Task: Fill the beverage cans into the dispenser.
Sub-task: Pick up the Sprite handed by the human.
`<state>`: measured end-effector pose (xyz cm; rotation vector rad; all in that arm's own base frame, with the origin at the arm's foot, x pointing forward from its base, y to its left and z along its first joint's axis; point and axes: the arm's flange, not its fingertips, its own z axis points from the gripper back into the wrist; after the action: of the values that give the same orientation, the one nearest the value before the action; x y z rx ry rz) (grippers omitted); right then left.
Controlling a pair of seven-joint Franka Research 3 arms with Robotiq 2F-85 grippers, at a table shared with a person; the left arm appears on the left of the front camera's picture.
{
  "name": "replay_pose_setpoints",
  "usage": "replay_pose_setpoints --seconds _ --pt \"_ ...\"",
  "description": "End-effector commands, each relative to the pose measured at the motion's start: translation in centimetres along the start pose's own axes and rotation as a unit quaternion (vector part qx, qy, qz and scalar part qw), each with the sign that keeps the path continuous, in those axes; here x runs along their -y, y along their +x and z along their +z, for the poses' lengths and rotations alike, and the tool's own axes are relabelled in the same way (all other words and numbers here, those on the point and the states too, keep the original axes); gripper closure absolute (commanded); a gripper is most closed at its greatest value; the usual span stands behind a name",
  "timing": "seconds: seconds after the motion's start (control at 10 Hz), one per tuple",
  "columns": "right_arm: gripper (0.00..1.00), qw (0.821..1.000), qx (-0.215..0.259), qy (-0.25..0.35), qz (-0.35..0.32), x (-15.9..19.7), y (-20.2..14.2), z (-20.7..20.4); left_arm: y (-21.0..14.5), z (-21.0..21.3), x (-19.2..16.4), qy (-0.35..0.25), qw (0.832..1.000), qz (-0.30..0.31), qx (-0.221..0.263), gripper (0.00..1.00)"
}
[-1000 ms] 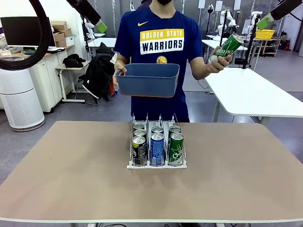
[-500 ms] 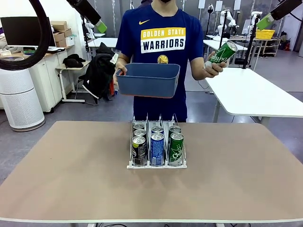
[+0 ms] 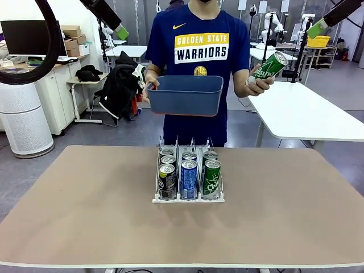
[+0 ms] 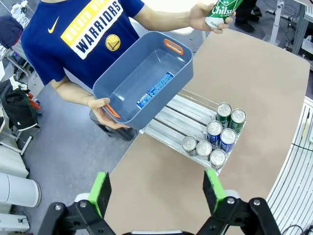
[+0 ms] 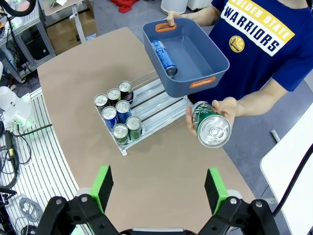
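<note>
Overhead, left gripper [image 4: 156, 188] and right gripper [image 5: 157, 188] hang released, empty. Seven cans [image 3: 189, 173] crowd the near end of the dispenser [image 3: 187, 199], rear ones half hidden. A person's hand [image 3: 256, 81] holds a green can [image 3: 268, 66]; the blue-grey bin [image 3: 185, 96] hides a blue can [image 5: 163, 56] from the front camera.
</note>
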<state>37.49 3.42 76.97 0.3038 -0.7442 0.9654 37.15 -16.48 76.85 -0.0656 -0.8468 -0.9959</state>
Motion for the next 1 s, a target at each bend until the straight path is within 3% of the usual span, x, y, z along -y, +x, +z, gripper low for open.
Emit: replay_pose_setpoints --seconds 0.0,0.9 --pt "0.0 1.0 -0.008 -0.008 -0.017 2.5 0.4 -0.9 -0.2 -0.1 -0.1 0.0 1.0 0.002 -0.002 0.0" --pt "0.0 0.998 -0.033 0.034 -0.031 8.3 0.5 -7.2 -0.2 -0.1 -0.1 0.0 1.0 0.002 -0.002 0.0"
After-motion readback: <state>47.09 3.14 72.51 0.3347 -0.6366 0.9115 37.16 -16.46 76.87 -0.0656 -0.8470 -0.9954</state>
